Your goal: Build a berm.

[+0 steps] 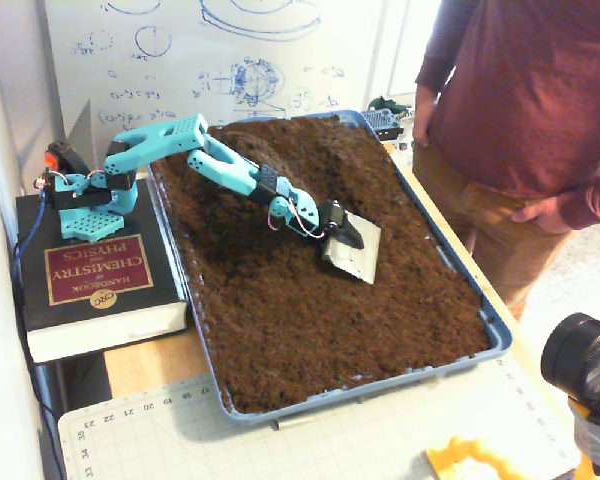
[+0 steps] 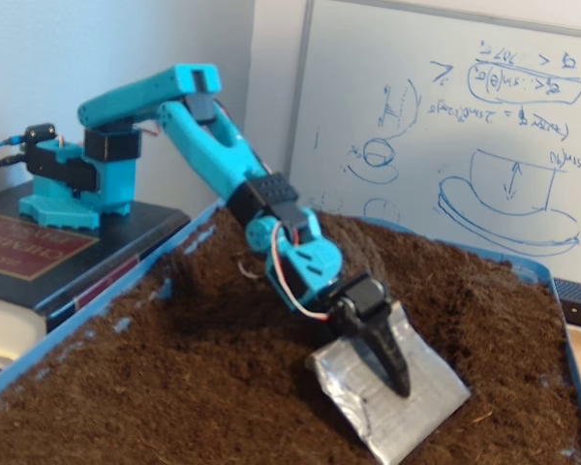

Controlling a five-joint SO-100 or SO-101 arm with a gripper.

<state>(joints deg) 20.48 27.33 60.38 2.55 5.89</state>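
Dark brown soil fills the blue tray in a fixed view; the berm rises at the far end, behind the teal arm. Its gripper is clamped on a grey scoop plate touching the soil mid-tray. In another fixed view, the gripper grips the plate, and the berm humps behind the arm.

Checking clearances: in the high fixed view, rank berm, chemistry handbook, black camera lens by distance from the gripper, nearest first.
From the gripper:
1. berm, just behind it, toward the whiteboard end of the tray.
2. chemistry handbook, left, under the arm's base.
3. black camera lens, bottom right corner, outside the tray.
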